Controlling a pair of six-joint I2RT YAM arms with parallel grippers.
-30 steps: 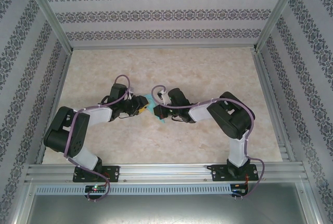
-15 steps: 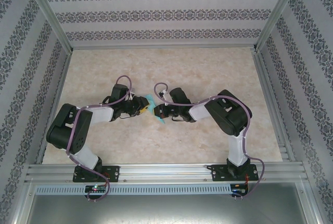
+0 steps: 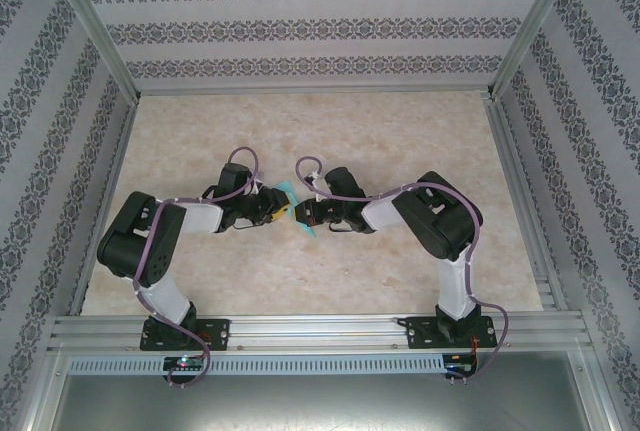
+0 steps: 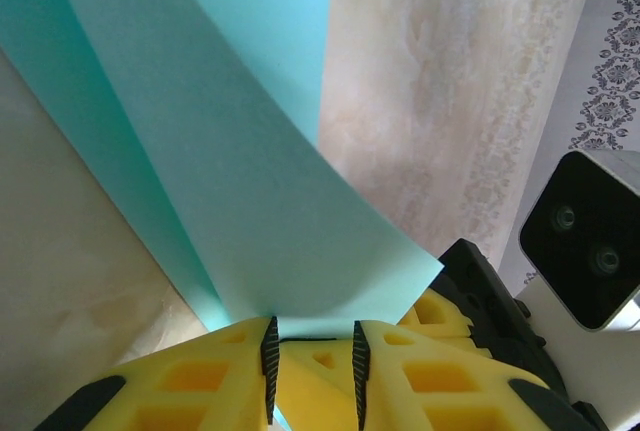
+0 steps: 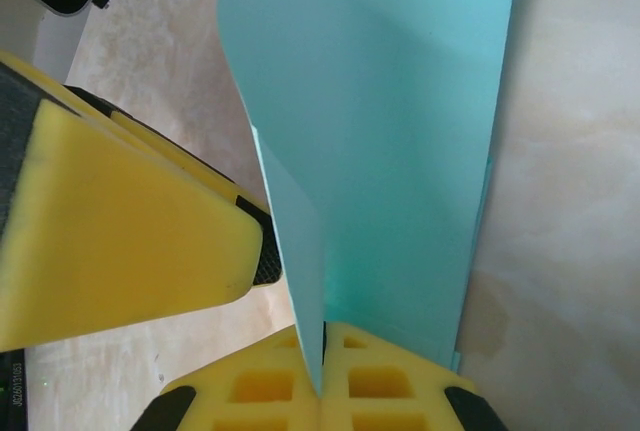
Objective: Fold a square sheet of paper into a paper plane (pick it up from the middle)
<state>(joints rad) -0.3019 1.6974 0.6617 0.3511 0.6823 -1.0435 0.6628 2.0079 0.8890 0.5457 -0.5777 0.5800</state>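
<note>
Meeting tip to tip over mid-worktop (image 3: pixel 400 141), both arms reaching inward. Hanging between the two hands: teal paper sheet (image 4: pixel 250 201), partly folded, showing layered flaps and one long crease.

Right hand (image 5: pixel 322 346) pressing fingers fully together, pinching the sheet's lower edge right at the tips. Rising from that pinch as a curled, cone-like fold, paper fanning wider toward the top of right wrist view.

Left hand (image 4: pixel 312 341) sitting with fingers a narrow gap apart, curved flap dipping into the gap between the dark pads (image 4: pixel 268 376). Not actually gripping, just bracketing the flap.

Sitting just beside the right hand's pinch: one yellow left finger (image 5: pixel 130 241), near the paper but apart from it there.

Peeking in at the right edge of left wrist view: right arm's wrist camera (image 4: pixel 585 241).
</note>
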